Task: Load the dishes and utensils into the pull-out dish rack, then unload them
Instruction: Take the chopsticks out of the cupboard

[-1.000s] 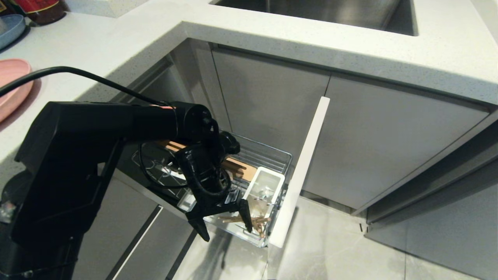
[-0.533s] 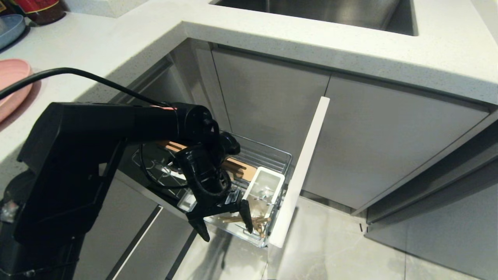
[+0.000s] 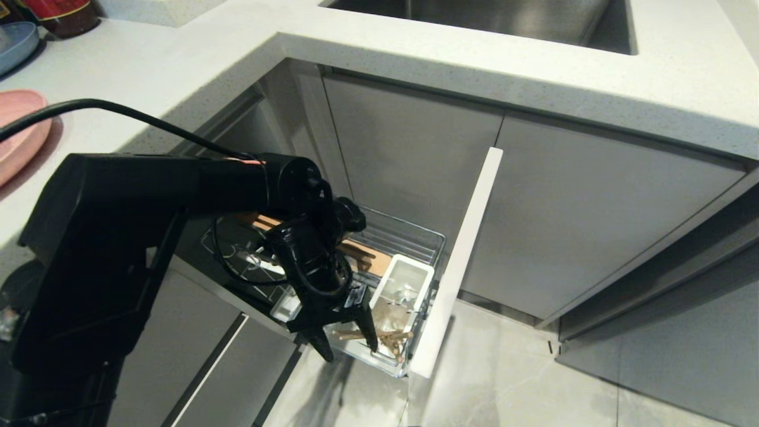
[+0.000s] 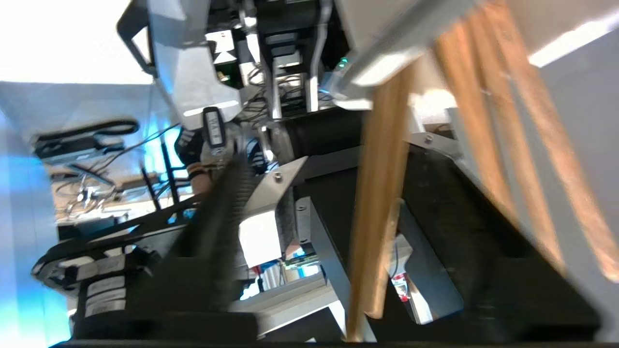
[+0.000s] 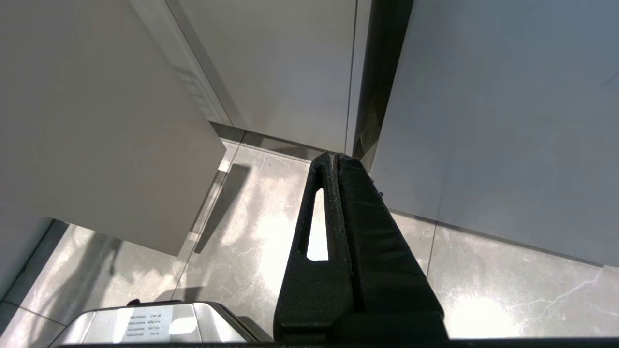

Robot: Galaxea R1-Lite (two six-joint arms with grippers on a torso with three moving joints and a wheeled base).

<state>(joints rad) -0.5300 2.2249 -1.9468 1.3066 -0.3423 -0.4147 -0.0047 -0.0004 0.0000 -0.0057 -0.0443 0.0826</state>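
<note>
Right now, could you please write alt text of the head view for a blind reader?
The black left gripper reaches down around wooden chopsticks in the white utensil box of a pulled-out dish rack. Above are a pale countertop, a sink and a pink plate.

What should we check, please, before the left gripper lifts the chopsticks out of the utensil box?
1. Pull-out dish rack drawn out: ok.
2. Left gripper at the utensil box: ok.
3. Chopsticks between its fingers: ok.
4. Firm grip on chopsticks: cannot tell, jaws partly closed.
5. Right gripper shut, parked well above the floor: ok.
6. Pink plate already on the counter: ok.
</note>
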